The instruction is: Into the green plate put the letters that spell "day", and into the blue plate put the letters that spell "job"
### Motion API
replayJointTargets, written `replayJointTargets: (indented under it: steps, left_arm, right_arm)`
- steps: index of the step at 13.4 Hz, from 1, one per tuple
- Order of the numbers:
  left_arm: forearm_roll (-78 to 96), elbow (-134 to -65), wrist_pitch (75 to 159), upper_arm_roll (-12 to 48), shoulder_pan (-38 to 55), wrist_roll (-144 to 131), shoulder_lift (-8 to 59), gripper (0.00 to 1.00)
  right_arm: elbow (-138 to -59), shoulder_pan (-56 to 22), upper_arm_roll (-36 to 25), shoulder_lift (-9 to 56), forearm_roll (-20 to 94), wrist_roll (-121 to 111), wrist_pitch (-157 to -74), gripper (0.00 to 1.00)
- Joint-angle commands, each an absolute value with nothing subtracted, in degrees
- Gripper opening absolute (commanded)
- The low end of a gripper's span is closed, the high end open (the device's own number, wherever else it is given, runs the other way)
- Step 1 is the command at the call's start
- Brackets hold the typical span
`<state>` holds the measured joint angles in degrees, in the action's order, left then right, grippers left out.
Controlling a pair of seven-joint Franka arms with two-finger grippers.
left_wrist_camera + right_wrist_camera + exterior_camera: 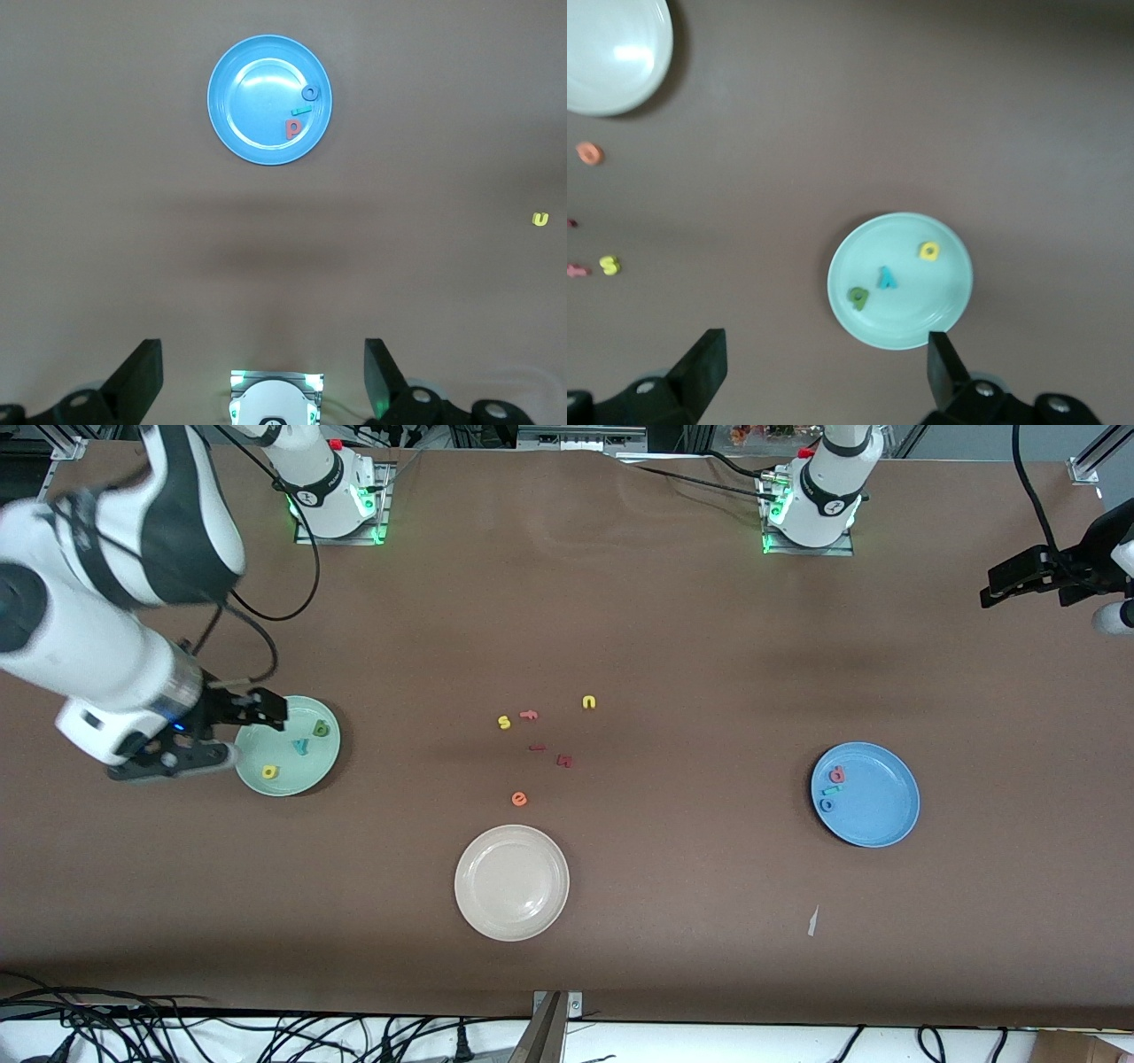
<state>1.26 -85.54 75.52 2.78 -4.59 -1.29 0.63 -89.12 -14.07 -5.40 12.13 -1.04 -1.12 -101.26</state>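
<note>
Hovering open and empty over the round mint-green plate (288, 746), the right gripper (232, 731) has apparently finished: yellow, green and teal foam letters (888, 278) lie inside. Pink, teal and blue foam letters (831, 789) fill the round blue plate (877, 815); the left gripper (1019, 583) waits open above the surface's end.

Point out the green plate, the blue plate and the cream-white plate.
green plate (306, 780): front view, bare floor near its rim.
blue plate (877, 797): front view, bare middle of its floor.
cream-white plate (511, 882): front view, its centre.
</note>
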Motion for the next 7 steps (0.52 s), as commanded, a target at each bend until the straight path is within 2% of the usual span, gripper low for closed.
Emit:
replayJointTargets:
  steps: [1,3,6,7]
  left_arm:
    - [1.67,-83.85,74.79,2.99,-5.01,-0.88,1.32,1.00]
    - [1.67,-83.85,74.79,2.99,-5.01,-0.88,1.32,1.00]
    - [1.67,-83.85,74.79,2.99,-5.01,-0.88,1.41,1.00]
    - [1.67,-83.85,74.79,2.99,-5.01,-0.88,1.32,1.00]
  right_arm:
    - [-101.84,-11.34,-3.43,0.37,-1.84,-1.50,-103.98,1.00]
    - [-101.96,-10.12,-3.34,-0.62,-2.20,-1.58,-99.78,1.00]
    - [-96.52,-8.79,-4.13,-1.84,-1.76,-1.58,-89.94,1.00]
    - [-95.55,-8.70,-4.22,-1.85,-2.19,-1.58,-89.22,1.00]
